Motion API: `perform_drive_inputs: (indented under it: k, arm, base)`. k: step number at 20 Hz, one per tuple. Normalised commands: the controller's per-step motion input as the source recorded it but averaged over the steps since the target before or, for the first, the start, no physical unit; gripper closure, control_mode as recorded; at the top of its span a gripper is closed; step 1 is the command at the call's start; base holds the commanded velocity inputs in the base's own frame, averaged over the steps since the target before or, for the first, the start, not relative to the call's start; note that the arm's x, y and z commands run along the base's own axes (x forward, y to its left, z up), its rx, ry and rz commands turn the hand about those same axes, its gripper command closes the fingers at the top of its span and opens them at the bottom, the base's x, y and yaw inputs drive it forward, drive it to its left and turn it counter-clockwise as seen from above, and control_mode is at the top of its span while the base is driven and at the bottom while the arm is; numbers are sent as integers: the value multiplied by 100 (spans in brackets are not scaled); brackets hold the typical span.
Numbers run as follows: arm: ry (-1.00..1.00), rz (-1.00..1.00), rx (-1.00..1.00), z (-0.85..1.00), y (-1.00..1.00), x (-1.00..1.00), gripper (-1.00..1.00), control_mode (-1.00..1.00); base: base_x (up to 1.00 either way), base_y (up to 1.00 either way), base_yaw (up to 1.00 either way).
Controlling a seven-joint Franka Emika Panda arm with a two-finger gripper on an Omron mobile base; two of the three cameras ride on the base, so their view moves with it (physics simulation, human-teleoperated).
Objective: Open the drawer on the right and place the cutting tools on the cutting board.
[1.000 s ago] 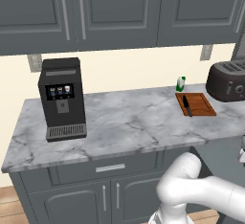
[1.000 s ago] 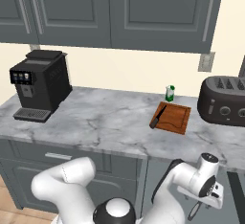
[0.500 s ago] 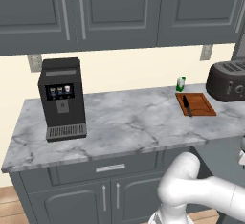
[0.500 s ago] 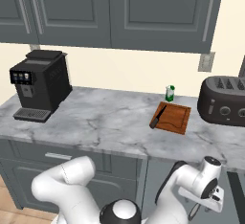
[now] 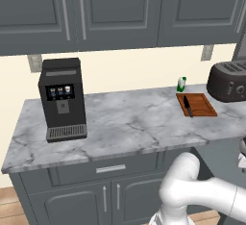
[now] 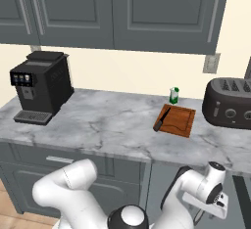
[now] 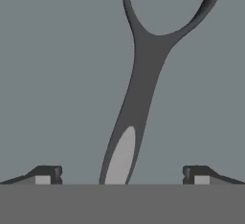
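Peeler: the forked-head peeler (image 7: 139, 74) lies on the plain grey drawer floor (image 7: 52, 74), its handle running between the two fingertips.
Gripper: the gripper (image 7: 122, 175) has its fingers spread wide either side of the handle, not touching it.
Knife: the black knife (image 5: 188, 106) already rests along the left edge of the cutting board (image 5: 201, 105).
Progress: judged about halfway; the peeler is left to move.
Room: bare board right of the knife; toaster (image 5: 228, 81) and green bottle (image 5: 181, 83) stand close by.
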Motion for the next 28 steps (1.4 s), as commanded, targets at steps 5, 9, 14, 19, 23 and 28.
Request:
perform_drive_inputs:
  k: [5, 9, 14, 19, 23, 28]
  arm:
    - [4, 0, 0, -16, 0, 0, -100, -100]
    - [2, 0, 0, -16, 0, 0, -100, -100]
    - [1, 0, 0, -16, 0, 0, -100, -100]
    - [0, 0, 0, -14, 0, 0, -100, -100]
    - [0, 0, 0, -5, 0, 0, 100, -100]
    - [0, 0, 0, 0, 0, 0, 100, -100]
  base:
    - [0, 0, 0]
    - [0, 0, 0]
    - [0, 0, 0]
    - [0, 0, 0]
    - [0, 0, 0]
    - [0, 0, 0]
